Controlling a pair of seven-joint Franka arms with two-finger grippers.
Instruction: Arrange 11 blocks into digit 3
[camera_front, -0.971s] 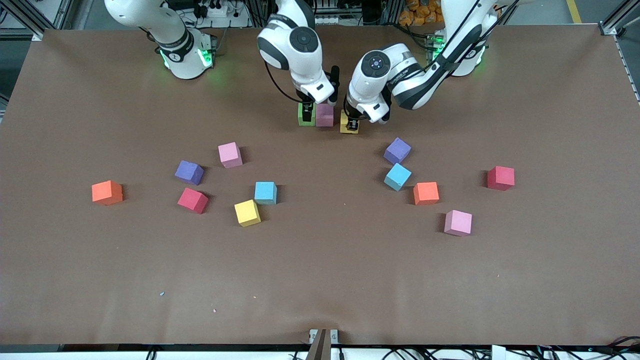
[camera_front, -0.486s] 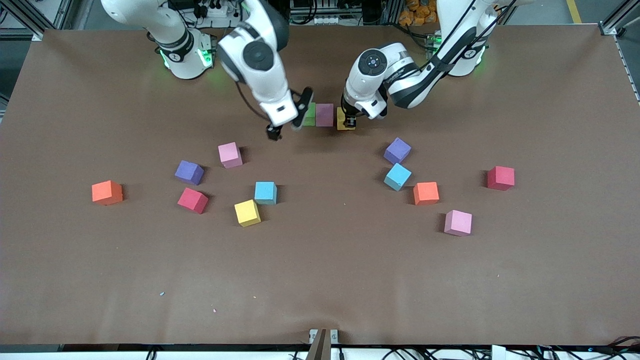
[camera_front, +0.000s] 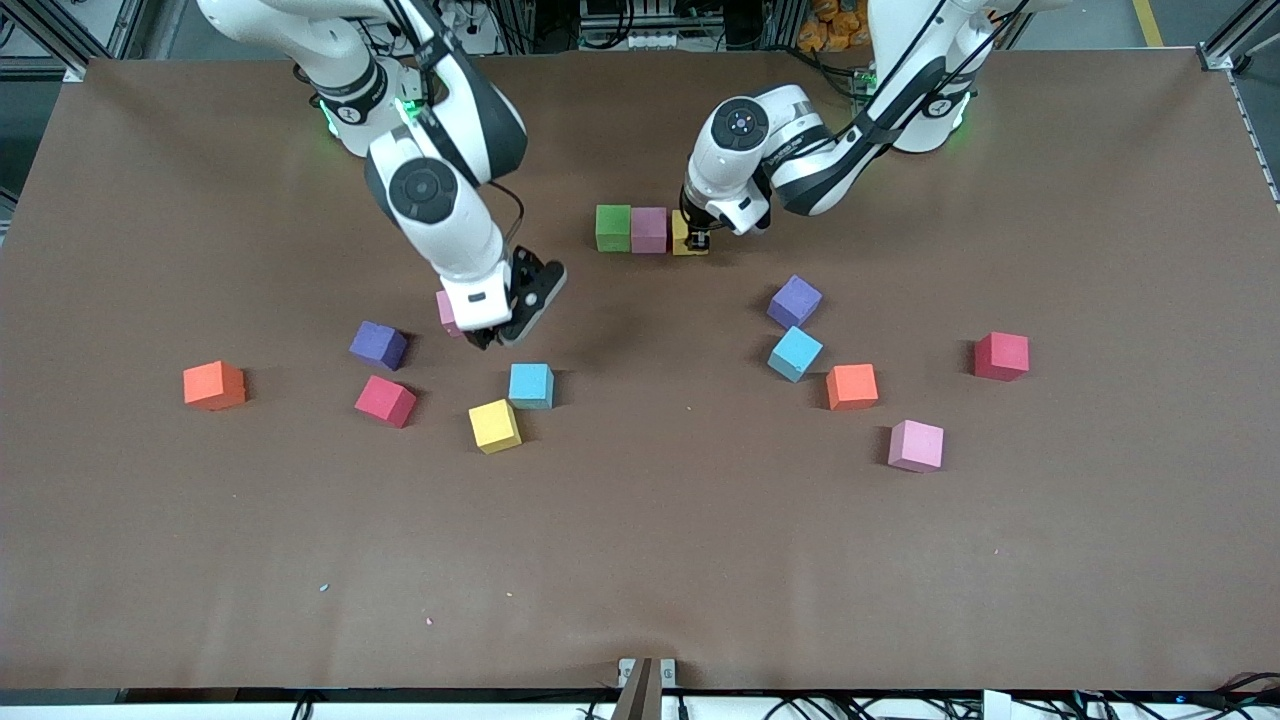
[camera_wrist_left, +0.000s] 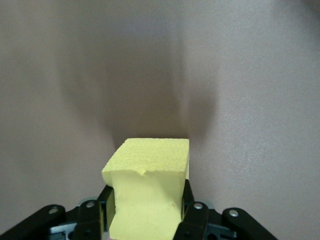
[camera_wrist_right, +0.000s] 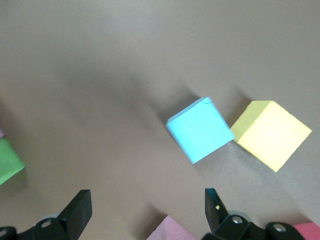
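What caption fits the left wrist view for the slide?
Left tool shut on a yellow block, held just above the brown table.

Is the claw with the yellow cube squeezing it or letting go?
Squeezing. The left gripper is shut on the yellow cube: in its wrist view both black fingers press against the cube's sides.

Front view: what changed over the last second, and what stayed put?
The right gripper, open, left the green block and swung out over the pink block near the purple one. The left gripper stayed shut on the yellow block, nudging it in beside the row's pink block. The loose blocks did not move.
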